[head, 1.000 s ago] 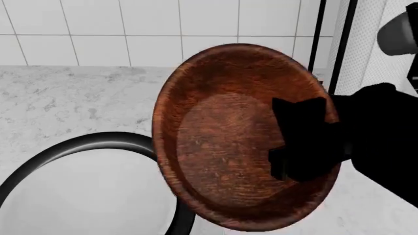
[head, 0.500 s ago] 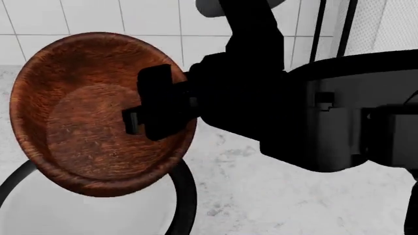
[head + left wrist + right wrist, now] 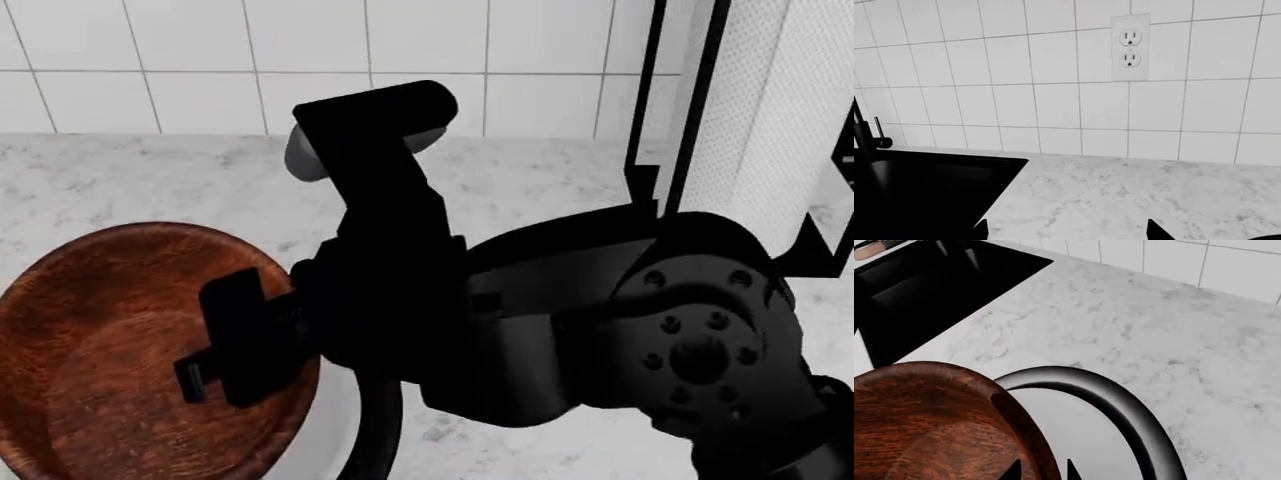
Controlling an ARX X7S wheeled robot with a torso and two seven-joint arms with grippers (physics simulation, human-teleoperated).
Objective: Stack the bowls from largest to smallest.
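Clamping the rim of the reddish-brown wooden bowl (image 3: pixel 120 350), the right gripper (image 3: pixel 240 335) has carried it leftward and lower than 0.5 s ago; it now sits tilted over the black bowl (image 3: pixel 1121 405) holding the white bowl (image 3: pixel 1074 435). Left gripper (image 3: pixel 1067 231): fingers spread, holding nothing.

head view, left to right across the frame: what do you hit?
Wooden bowl → right gripper pinching its rim → black bowl's rim → right arm's wrist housing → paper-towel roll.
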